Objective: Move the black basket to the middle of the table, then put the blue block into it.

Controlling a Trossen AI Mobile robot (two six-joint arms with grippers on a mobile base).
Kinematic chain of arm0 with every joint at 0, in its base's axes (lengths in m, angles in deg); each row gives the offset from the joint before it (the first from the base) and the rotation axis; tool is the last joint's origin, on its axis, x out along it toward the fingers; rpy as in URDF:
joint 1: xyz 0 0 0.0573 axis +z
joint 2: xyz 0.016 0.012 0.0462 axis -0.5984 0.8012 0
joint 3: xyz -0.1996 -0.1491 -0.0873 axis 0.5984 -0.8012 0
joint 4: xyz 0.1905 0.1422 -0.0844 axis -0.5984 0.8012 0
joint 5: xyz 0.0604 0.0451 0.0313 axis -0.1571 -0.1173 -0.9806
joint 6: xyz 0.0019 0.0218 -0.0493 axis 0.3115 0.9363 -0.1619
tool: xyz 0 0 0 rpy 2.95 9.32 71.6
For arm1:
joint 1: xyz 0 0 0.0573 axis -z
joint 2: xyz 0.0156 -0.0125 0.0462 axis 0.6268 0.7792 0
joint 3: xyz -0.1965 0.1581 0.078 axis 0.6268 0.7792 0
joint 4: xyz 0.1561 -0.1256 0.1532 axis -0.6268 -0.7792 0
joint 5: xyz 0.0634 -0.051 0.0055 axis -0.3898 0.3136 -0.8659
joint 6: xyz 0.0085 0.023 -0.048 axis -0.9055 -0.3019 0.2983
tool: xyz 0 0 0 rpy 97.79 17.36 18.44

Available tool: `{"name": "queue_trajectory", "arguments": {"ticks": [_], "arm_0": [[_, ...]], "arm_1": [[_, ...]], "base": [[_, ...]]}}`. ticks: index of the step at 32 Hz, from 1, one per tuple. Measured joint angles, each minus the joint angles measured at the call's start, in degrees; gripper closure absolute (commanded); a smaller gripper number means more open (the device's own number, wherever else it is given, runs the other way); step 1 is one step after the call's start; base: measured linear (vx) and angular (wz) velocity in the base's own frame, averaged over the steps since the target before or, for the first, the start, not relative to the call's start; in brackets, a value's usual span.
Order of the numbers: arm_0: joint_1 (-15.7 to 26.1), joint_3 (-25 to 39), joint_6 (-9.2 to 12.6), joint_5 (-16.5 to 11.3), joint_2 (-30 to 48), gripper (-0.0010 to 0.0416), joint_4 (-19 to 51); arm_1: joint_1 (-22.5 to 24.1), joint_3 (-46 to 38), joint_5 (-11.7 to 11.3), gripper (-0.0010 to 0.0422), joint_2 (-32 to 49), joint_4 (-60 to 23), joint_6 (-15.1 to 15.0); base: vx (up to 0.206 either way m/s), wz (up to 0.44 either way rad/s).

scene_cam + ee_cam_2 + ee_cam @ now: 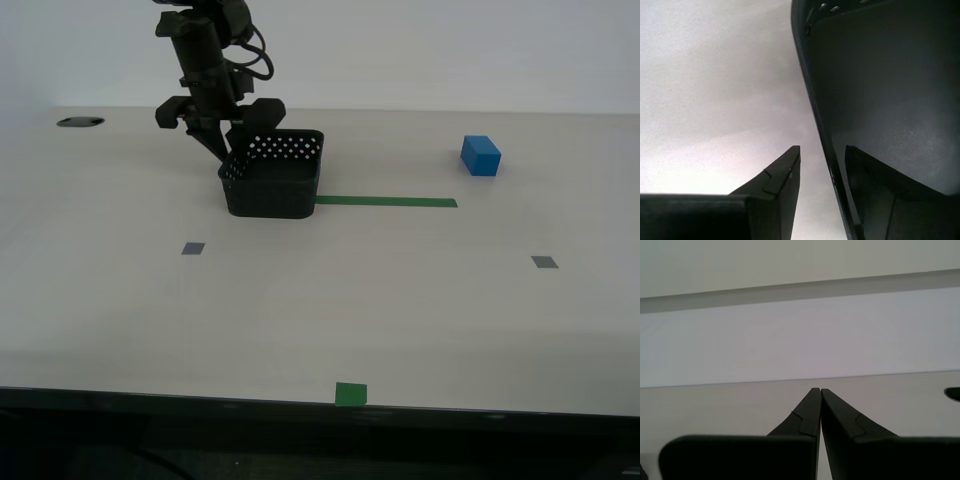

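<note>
Black basket (pixel 272 178) – perforated matt plastic; table (pixel 400 320) – smooth, matt

Even, diffuse light fills the exterior view, leaving the table (pixel 320 320) pale and almost washed out, with only a faint soft shadow under the black basket (pixel 272 176) and no hard glare. In the second wrist view the basket's wall (pixel 880 90) and the finger (pixel 780 180) are dark and underexposed, though the wall's fine texture reads sharply. The first wrist view is bright but flat and low in contrast, its far background perhaps slightly soft.
</note>
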Motion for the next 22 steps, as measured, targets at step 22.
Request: {"name": "queue_trajectory", "arguments": {"ticks": [22], "arm_0": [[0.0,0.0,0.0,0.0,0.0,0.0403,0.0]], "arm_1": [[12.3,4.2,0.4,0.0413,-0.3,9.3,4.5]], "base": [[0.000,0.000]]}}
